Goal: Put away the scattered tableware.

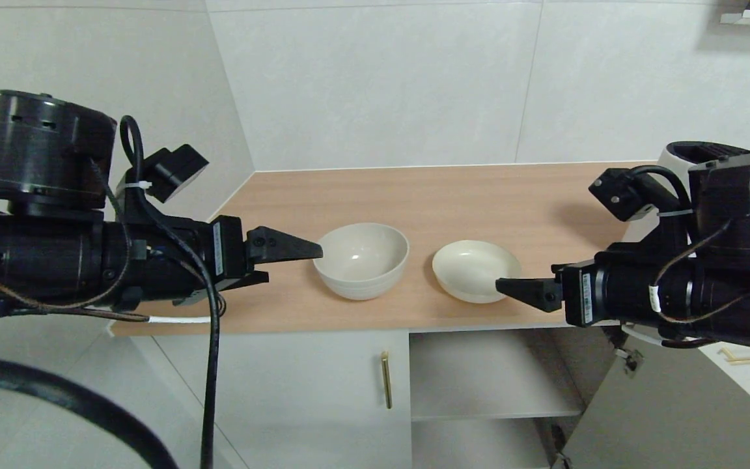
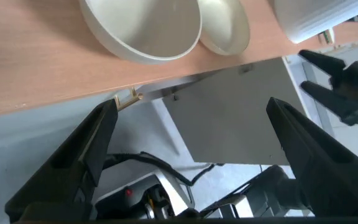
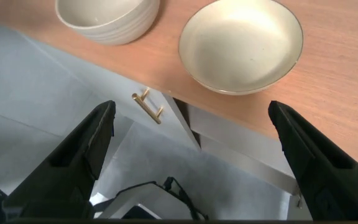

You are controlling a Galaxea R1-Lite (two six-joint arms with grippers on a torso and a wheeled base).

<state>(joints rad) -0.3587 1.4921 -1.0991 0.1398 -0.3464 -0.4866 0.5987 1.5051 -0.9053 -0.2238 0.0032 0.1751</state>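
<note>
Two cream bowls stand on the wooden counter: a deep bowl and, to its right, a shallow bowl. My left gripper hovers open just left of the deep bowl, near the counter's front edge. Level with the shallow bowl's front right rim, my right gripper is open too. Neither holds anything.
Below the counter is a cabinet; its left door is closed and has a gold handle. The right door stands open on bare shelves. A white appliance sits at the counter's back right.
</note>
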